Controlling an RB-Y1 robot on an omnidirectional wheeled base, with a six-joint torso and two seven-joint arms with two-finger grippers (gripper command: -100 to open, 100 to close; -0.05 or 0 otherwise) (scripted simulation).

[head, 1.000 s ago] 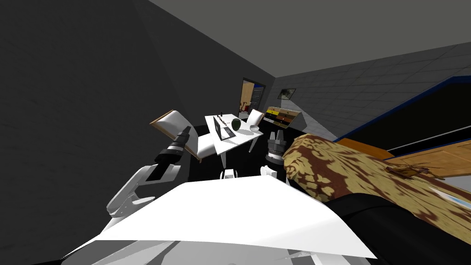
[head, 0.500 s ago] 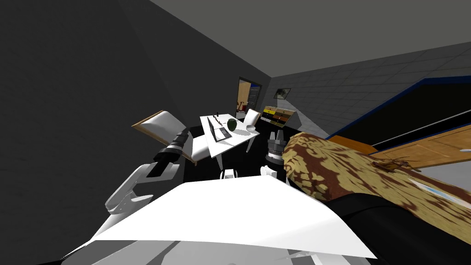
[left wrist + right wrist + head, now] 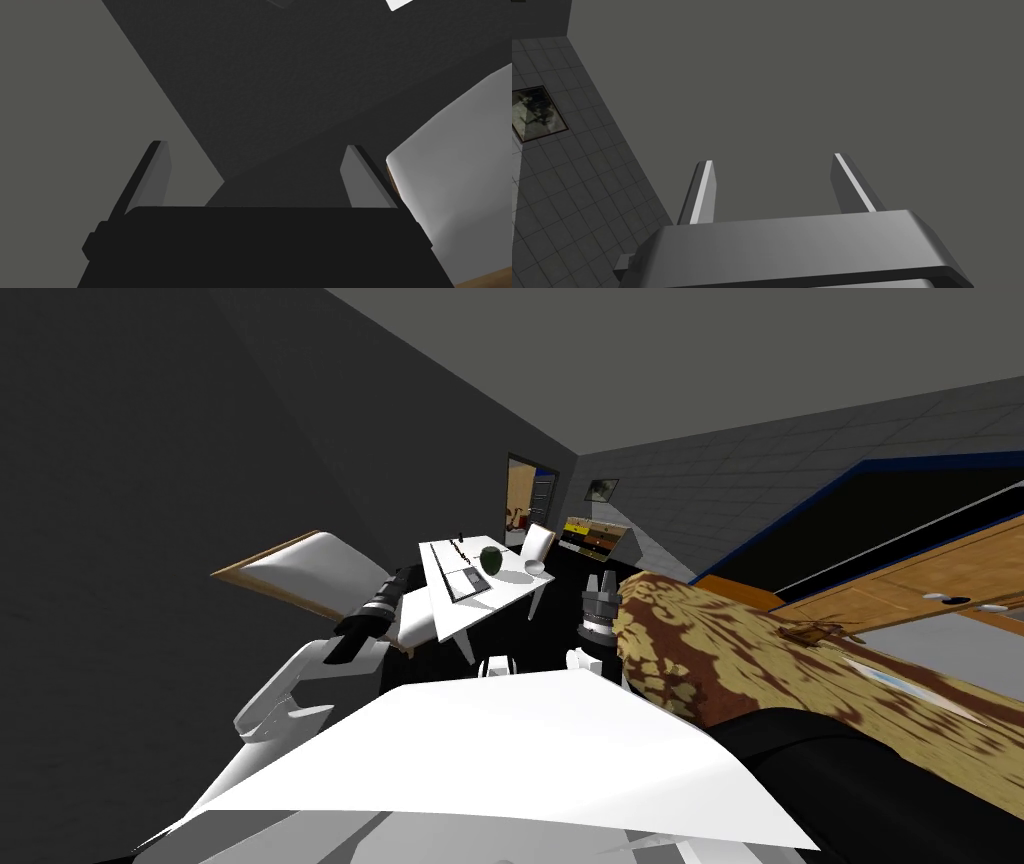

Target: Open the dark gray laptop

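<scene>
A dark gray laptop (image 3: 464, 582) lies on a white table (image 3: 505, 596) across the room, its lid raised along the side nearer the left wall. My left gripper (image 3: 398, 581) is held up in front of a white chair, well short of the table. In the left wrist view my left gripper (image 3: 255, 170) is open with nothing between its fingers, and the chair's white back (image 3: 450, 175) is beside one finger. My right gripper (image 3: 603, 584) points upward beside a patterned cover, and in the right wrist view my right gripper (image 3: 782, 185) is open and empty.
A white chair with wood edging (image 3: 300, 573) stands left of the table, a second chair (image 3: 538, 543) behind it. A dark green round object (image 3: 490, 559) and a white bowl (image 3: 534, 568) share the tabletop. A brown-and-yellow patterned cover (image 3: 720, 648) bulks close on my right. Drawers (image 3: 590, 535) line the far wall.
My whole head view has swung: table, laptop and chair slid left and grew slightly larger as I moved. Both arms keep the same pose, grippers unchanged.
</scene>
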